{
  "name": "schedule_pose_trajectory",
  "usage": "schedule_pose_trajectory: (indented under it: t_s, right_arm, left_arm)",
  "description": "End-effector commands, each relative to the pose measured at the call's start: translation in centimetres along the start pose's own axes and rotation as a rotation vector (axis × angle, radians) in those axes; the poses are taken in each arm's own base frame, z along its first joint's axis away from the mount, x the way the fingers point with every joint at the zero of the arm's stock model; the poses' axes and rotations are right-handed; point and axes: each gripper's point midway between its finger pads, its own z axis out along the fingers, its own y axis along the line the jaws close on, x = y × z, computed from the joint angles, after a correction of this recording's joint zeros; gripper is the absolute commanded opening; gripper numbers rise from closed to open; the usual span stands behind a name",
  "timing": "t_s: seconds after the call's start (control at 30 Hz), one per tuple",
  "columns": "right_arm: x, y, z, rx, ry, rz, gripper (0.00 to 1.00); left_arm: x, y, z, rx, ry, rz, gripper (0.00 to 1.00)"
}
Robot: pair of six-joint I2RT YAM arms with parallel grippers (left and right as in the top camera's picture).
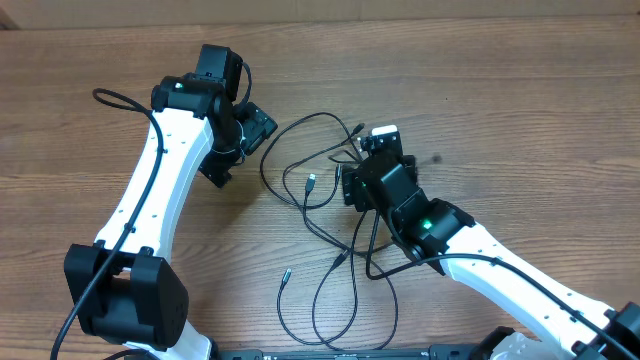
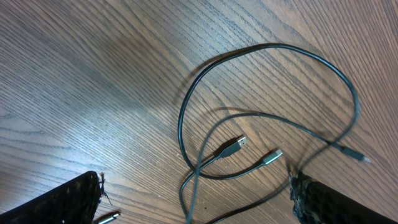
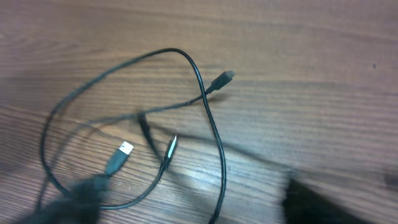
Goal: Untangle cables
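Several thin black cables (image 1: 300,150) lie looped and crossed on the wooden table between my two arms. My left gripper (image 1: 245,150) is at the tangle's left edge, and in the left wrist view it (image 2: 196,208) stands open over two crossing cords (image 2: 196,174). A USB plug (image 2: 233,146) and a second plug (image 2: 272,157) lie just ahead of it. My right gripper (image 1: 360,162) hovers over the tangle's right side. In the blurred right wrist view it (image 3: 199,205) is open, with one cord (image 3: 221,177) running loose between its fingers. A USB plug (image 3: 121,152) lies left of that cord.
More cable loops trail toward the front edge (image 1: 340,320), with a loose plug (image 1: 285,272) there. The left arm's own wiring (image 1: 120,100) curls out at the far left. Bare wood (image 1: 480,70) lies behind the tangle.
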Motion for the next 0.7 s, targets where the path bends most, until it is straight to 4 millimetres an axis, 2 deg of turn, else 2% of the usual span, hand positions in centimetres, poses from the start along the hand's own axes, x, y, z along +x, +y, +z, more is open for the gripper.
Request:
schedule_pose_trajectory:
  t_s: [0.0, 0.1, 0.27, 0.37, 0.47, 0.57, 0.67]
  right_arm:
    - [-0.6, -0.6, -0.2, 0.031, -0.017, 0.035, 1.00]
    - [-0.4, -1.1, -0.3, 0.055, -0.009, 0.029, 1.00]
    - [2.3, -2.3, -0.5, 0.101, 0.100, -0.015, 1.00]
    - [3.0, -3.4, -0.4, 0.131, 0.134, -0.012, 1.00]
    - [3.0, -5.8, 0.4, 0.181, 0.144, 0.033, 1.00]
    - [2.2, -7.3, 1.2, 0.180, 0.131, 0.033, 1.00]
    - [1.3, -7.3, 1.8, 0.094, 0.120, 0.037, 0.95]
  left_arm:
    - [0.0, -0.3, -0.7, 0.013, -0.019, 0.050, 1.00]
    - [0.0, -0.2, -0.7, 0.010, -0.018, 0.052, 0.99]
    - [0.0, -0.2, -0.7, 0.010, -0.017, 0.052, 1.00]
    - [0.0, -0.2, -0.7, 0.010, -0.017, 0.052, 1.00]
    - [0.0, -0.2, -0.7, 0.010, -0.017, 0.052, 1.00]
    - [0.0, -0.2, -0.7, 0.011, -0.018, 0.051, 0.99]
    - [0.0, -0.2, -0.7, 0.010, -0.017, 0.051, 1.00]
